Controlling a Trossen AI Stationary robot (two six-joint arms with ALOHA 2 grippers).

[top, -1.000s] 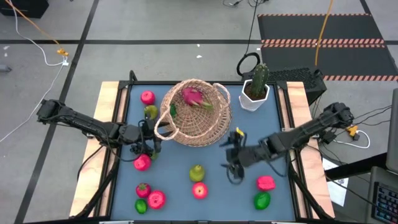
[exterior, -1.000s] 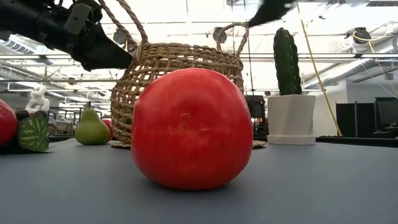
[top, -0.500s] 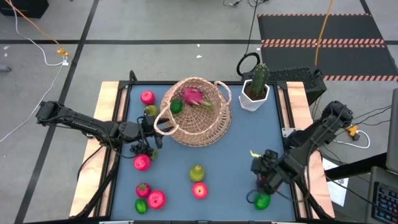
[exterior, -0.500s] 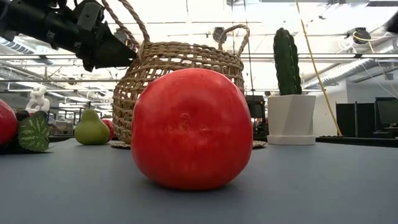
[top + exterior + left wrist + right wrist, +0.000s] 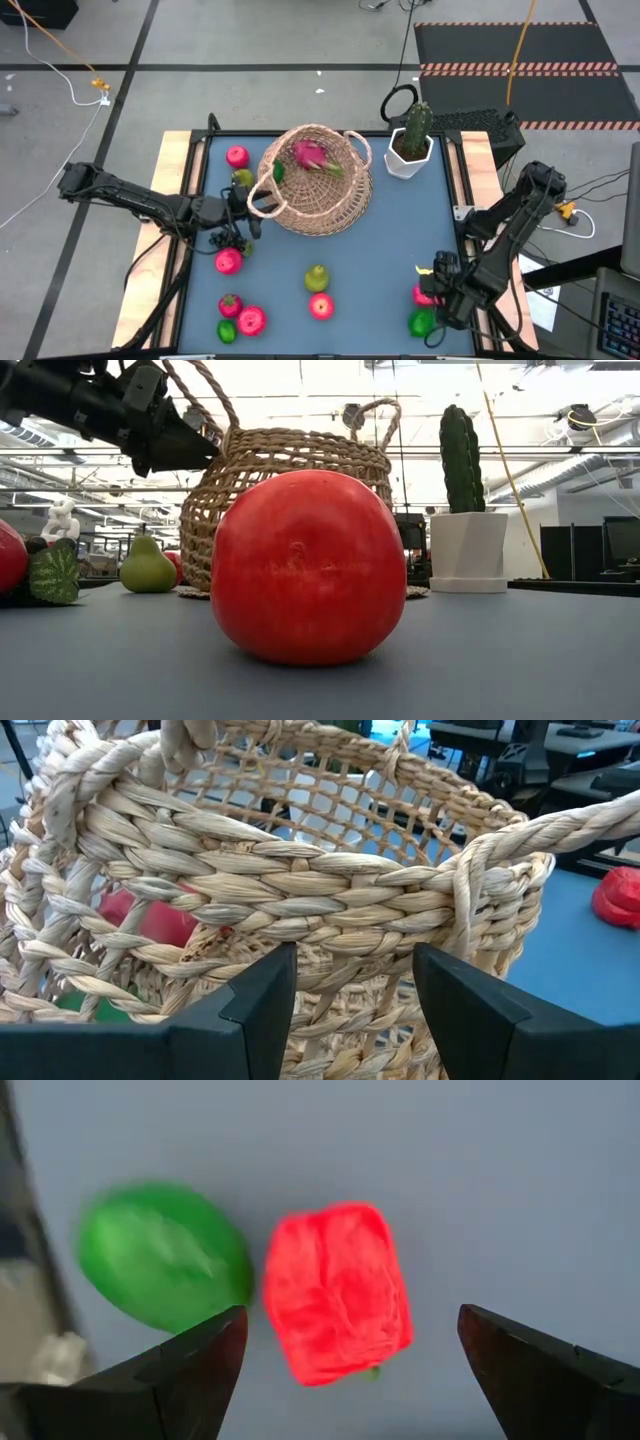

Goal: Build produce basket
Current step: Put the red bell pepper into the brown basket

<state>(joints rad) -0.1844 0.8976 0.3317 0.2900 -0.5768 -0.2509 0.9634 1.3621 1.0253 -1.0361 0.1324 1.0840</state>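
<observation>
The counter [image 5: 390,250] has a blue top with bare room in its middle, between the basket [image 5: 315,182] at the far side and the loose produce along the near edge. At the left, the left gripper [image 5: 243,207] is at the basket's rim, beside one loop handle; its jaws stand apart, the woven wall directly ahead of them and nothing held. Just beside it on the counter lie a dark grape bunch [image 5: 222,240] and a red apple [image 5: 229,261]; a pink fruit [image 5: 237,156] and a pear [image 5: 242,178] lie farther back. The basket holds two pieces: a dragon fruit [image 5: 309,154] and a green lime [image 5: 279,172]. Near the front edge lie a small cluster of three fruits [image 5: 240,321], a second pear [image 5: 317,277] and a red apple [image 5: 321,306]. A potted cactus [image 5: 411,140] stands at the far right corner. At the right, the right gripper [image 5: 444,295] hovers over a red fruit [image 5: 337,1291] touching a lime [image 5: 165,1255]; its jaws are spread wide, the red fruit between them, not gripped.
</observation>
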